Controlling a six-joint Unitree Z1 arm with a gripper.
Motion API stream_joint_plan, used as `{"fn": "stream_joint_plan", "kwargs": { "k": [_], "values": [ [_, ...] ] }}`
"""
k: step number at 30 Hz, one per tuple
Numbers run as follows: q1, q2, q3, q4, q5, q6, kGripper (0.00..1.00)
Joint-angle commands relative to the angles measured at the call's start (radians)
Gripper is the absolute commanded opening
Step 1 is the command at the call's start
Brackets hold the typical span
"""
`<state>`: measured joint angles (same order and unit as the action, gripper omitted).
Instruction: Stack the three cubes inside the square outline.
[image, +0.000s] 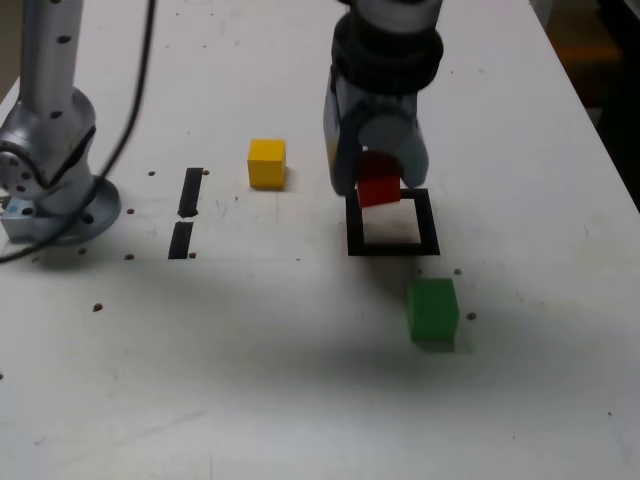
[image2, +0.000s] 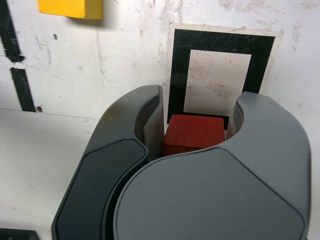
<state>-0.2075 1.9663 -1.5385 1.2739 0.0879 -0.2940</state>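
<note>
Nearest the exterior camera, the green cube (image: 432, 311) sits on the tabletop (image: 300, 380), just outside the square outline (image: 392, 222), whose white centre is bare. Above its far edge, the end effector (image: 378, 185) is clamped on the red cube (image2: 194, 134); the yellow cube (image: 267, 162) rests apart toward the exterior view's left.

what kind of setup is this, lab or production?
Most likely a lab test bench: a scuffed white table with a taped black square outline and short black bar marks, an arm base bolted on, and plain coloured cubes as props, the gripper holding the red cube.
</note>
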Motion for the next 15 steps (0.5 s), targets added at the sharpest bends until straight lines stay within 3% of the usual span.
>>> {"fn": "stream_joint_plan", "kwargs": {
  "k": [1,7,15],
  "values": [
    [0.018,0.019,0.034,-0.047,-0.004,0.009,0.23],
    [0.048,0.04,0.096,-0.144,-0.003,0.028,0.25],
    [0.065,0.058,0.097,-0.159,0.029,0.052,0.24]
  ]
}}
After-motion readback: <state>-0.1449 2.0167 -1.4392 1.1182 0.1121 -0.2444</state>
